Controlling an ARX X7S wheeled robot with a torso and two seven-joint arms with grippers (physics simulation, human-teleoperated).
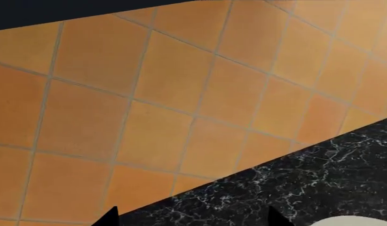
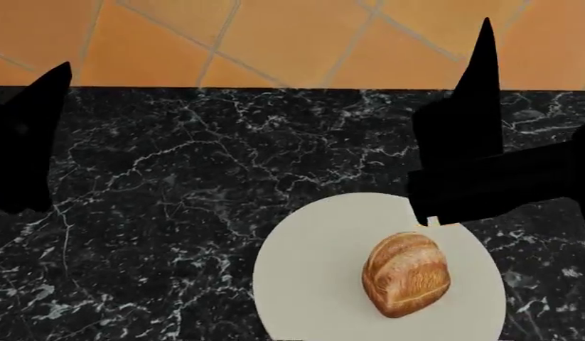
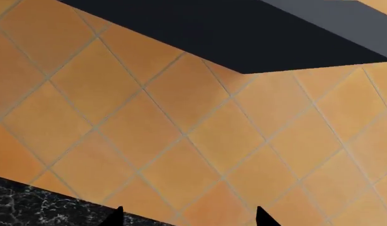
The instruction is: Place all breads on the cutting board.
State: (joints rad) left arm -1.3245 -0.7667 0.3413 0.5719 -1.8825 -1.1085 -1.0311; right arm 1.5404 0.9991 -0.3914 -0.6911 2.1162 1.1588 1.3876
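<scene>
Right claw [image 2: 484, 85]: hovering above the worktop, beyond and slightly right of the plate; its two tips are showing apart in the right wrist view with nothing between them, so it is standing open and empty.
Left claw [image 2: 41, 114]: hanging at the far left of the head view, well apart from the plate; two tips are showing spread in the left wrist view, so it is open and holding nothing.
Bread [image 2: 407, 273]: one golden-brown roll is lying on the white plate [image 2: 311, 284], right of the plate's middle, its long axis running roughly toward and away from the robot.
Key relation: the bread is lying nearer the robot than the right claw and almost directly below its arm; the right arm is plainly the nearer one.
Worktop [image 2: 197, 185]: black marble, backed by an orange tiled wall [image 2: 273, 35].
Cutting board: not showing in any view.
Second bread: not in view.
Judgement: the pick-up is not yet begun.
</scene>
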